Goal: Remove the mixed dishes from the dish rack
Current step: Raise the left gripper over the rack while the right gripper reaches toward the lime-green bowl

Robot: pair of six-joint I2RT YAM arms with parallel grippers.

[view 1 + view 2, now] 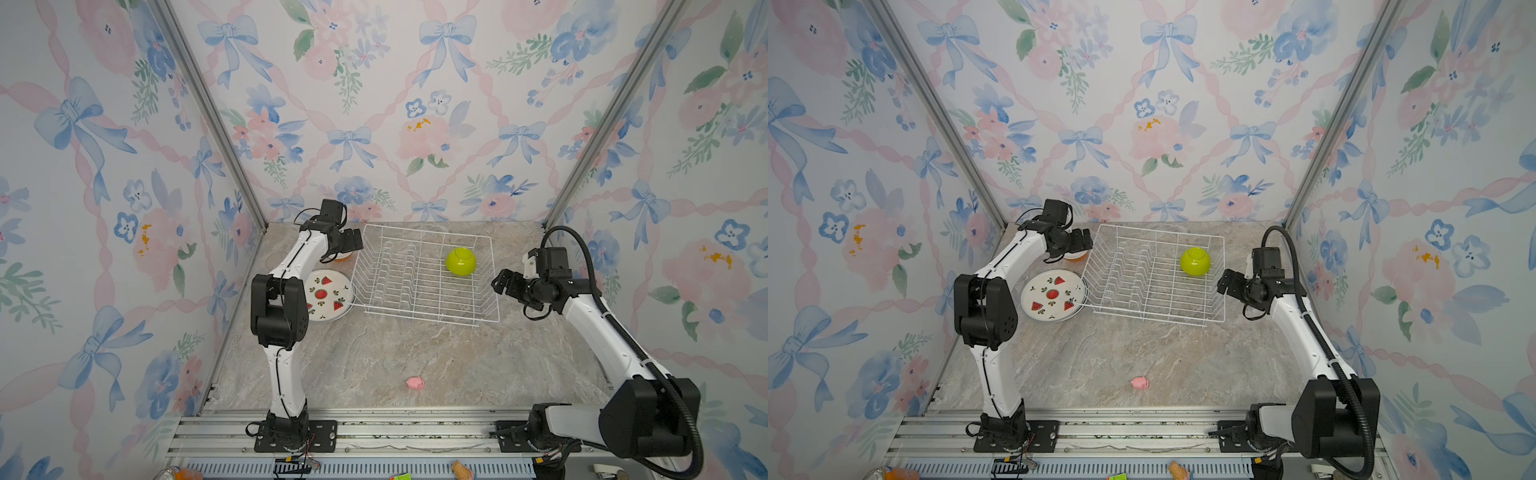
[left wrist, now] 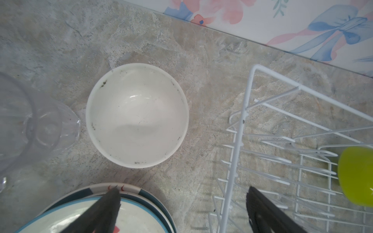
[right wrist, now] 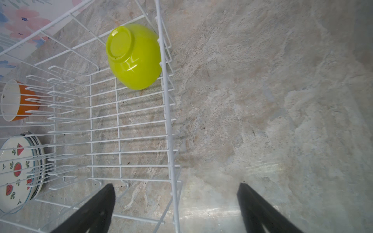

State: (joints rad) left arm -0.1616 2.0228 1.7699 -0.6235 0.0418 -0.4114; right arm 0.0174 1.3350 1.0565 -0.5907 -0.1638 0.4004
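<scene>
Jaws on the left gripper (image 2: 181, 193) stand spread with nothing between them, above the orange bowl (image 2: 137, 115). That bowl sits upright on the worktop (image 1: 374, 361), just off the far left corner of the rack (image 3: 167, 113). A clear glass (image 2: 40, 125) stands beside it, and stacked plates (image 1: 328, 295) lie by the rack's left side.

The right gripper (image 3: 175, 189) is also spread and empty. It straddles the rack's right wall, one finger over the wire floor and one over bare worktop.

The green bowl (image 3: 134, 56) is the one dish in the rack, near its far right corner and against the right wall. It lies foot up and mouth down, tipped a little. Being round it has no long axis, and its centre line runs roughly upright.

It looks stiff, light and glossy, so probably slippery. The curved side would likely squirt out of a pinch. A hold across the wall at the rim, where the tilt lifts it off the wires, seems safest, and the foot ring is the second choice.
</scene>
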